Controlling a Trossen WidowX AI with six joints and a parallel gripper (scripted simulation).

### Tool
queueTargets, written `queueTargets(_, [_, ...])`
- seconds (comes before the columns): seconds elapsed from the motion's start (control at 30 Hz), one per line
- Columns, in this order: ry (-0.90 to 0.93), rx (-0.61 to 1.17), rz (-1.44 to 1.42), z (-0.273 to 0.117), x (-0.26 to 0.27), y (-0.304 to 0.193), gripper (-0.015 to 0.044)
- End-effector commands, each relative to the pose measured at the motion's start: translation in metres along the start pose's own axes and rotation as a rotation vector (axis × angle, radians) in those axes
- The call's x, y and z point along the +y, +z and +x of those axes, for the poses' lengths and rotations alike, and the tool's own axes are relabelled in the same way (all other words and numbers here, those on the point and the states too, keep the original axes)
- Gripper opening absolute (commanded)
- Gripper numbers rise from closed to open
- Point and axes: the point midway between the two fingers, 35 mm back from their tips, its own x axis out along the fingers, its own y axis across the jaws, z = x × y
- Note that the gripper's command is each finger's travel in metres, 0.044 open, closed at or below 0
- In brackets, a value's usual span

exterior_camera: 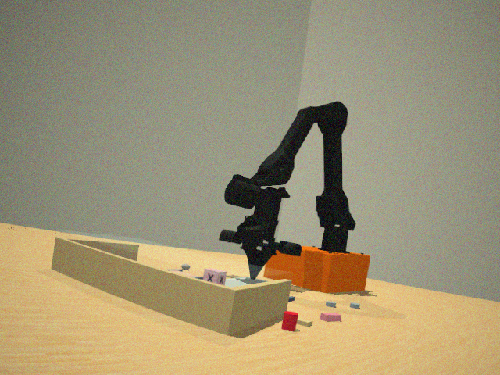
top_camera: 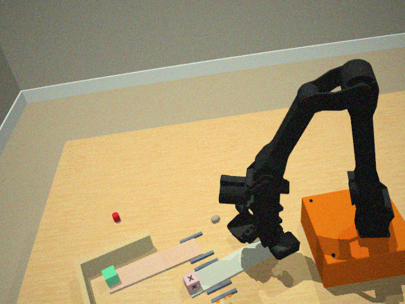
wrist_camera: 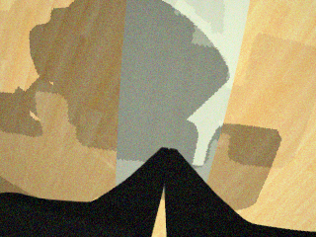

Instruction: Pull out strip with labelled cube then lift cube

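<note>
The labelled cube [top_camera: 191,282] [exterior_camera: 214,276], pink with black X marks, sits on the far end of the pale grey-white strip [top_camera: 225,266] [wrist_camera: 163,89]. This strip runs between two slate rails towards the arm's base and shows no gap in its visible part. My gripper [exterior_camera: 253,278] [wrist_camera: 167,155] is shut and empty, pointing down with its tips at the near part of the pale strip, apparently touching it. A pink strip [top_camera: 160,261] lies to the left in the top view, with a plain green cube [top_camera: 110,275] at its far end.
A tan wall [top_camera: 114,251] [exterior_camera: 141,288] stands around the strips' far ends. Slate rails [top_camera: 205,264] [top_camera: 219,287] flank the pale strip. A red cylinder [top_camera: 116,217] [exterior_camera: 289,321] and a grey stone [top_camera: 215,218] [exterior_camera: 185,266] lie outside. A pink block [exterior_camera: 330,316] lies near the orange base [top_camera: 326,216].
</note>
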Motion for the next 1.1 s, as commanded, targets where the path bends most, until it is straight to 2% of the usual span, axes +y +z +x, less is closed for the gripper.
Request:
queueTargets(0.0, [0.018, 0.032, -0.002, 0.005, 0.006, -0.010, 0.0000])
queueTargets(0.17, [0.018, 0.032, -0.002, 0.005, 0.006, -0.010, 0.0000])
queueTargets(0.33, [0.017, 0.029, -0.002, -0.040, -0.002, 0.003, 0.0000])
queueTargets(0.5, [0.017, 0.031, -0.002, -0.042, -0.002, 0.003, 0.0000])
queueTargets(1.07, [0.017, 0.026, 0.057, -0.046, 0.000, 0.068, 0.0440])
